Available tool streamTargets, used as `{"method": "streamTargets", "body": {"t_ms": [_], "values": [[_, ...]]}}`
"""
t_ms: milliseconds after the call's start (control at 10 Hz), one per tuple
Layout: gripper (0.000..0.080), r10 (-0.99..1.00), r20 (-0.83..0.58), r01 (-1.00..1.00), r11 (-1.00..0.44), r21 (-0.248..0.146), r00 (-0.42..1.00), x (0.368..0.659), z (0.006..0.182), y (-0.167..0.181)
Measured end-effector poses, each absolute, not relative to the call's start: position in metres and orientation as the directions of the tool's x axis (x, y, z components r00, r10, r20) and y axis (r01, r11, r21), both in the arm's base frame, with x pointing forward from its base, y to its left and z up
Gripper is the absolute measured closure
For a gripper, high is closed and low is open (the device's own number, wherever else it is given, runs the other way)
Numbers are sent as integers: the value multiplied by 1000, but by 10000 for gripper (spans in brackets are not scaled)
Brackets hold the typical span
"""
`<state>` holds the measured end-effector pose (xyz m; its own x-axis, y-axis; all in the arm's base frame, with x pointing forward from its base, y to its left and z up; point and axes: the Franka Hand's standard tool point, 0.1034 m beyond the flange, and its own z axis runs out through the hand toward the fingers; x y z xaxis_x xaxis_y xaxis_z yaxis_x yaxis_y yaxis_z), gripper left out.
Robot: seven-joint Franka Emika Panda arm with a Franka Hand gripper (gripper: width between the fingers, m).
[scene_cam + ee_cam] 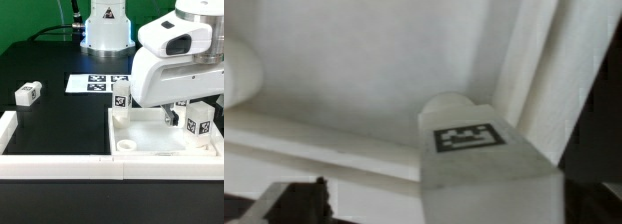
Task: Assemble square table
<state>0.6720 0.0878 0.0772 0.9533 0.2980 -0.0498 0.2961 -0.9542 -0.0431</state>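
Note:
The white square table top (150, 140) lies on the black table, raised rim upward. One tagged white leg (122, 97) stands at its far corner on the exterior view's left. My gripper (193, 112) is open around a second tagged leg (197, 126), which stands upright on the top's right side, close to the rim. In the wrist view this leg (473, 150) stands between my dark fingers (287, 205), with the top's rim (535, 70) right behind it. A third leg (27, 94) lies loose on the black table to the left. A fourth leg is in view, partly behind my gripper.
The marker board (98, 82) lies behind the table top. White border rails run along the left (8, 130) and the front (60, 165). A round ring (127, 147) sits at the top's near left corner. The arm's base (106, 30) stands at the back.

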Motion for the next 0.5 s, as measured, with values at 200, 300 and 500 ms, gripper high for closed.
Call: {"method": "streamTargets", "body": {"t_ms": [200,300,500], "values": [[372,326,-49,324,-945,-43,944,672,77,87],[372,326,-49,324,-945,-43,944,672,77,87],[511,326,-50,324,-945,-43,944,672,77,87]]}}
